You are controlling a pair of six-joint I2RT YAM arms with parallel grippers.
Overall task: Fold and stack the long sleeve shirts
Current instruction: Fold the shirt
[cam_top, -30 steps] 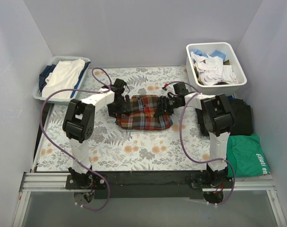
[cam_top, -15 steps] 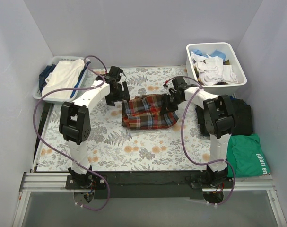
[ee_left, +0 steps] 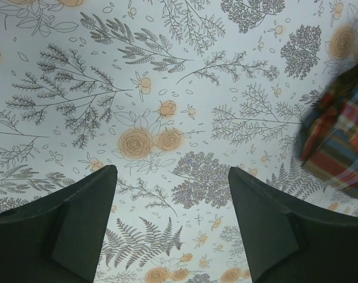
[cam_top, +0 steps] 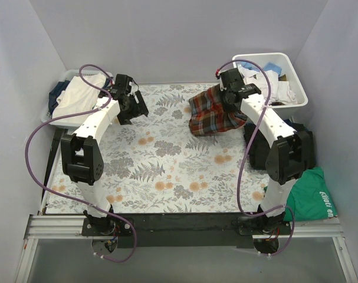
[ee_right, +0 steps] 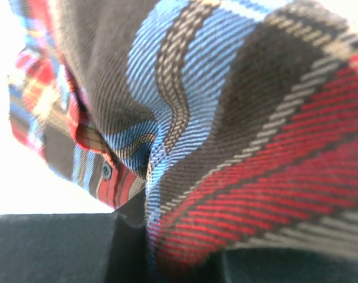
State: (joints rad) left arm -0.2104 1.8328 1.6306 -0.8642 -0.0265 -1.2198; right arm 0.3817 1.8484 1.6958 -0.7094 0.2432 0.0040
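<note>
Now the right arm is stretching toward 2 o'clock, with the right gripper (cam_top: pixel 230 93) pinching the plaid shirt (cam_top: pixel 216 113). The shirt is hanging bunched above the table (cam_top: pixel 167 171), beside the white bin (cam_top: pixel 288 100). The left gripper (cam_top: pixel 130 106) is hovering wide open and empty at 10 o'clock. Only the right wrist view is showing a button (ee_right: pixel 106 171) and fabric clamped in the jaws. A second ago both grippers were on the shirt at table centre.

Lab robot cell: plain white walls (cam_top: pixel 167 41), aluminium rail (cam_top: pixel 55 227), floral-clothed table (cam_top: pixel 167 171).
</note>
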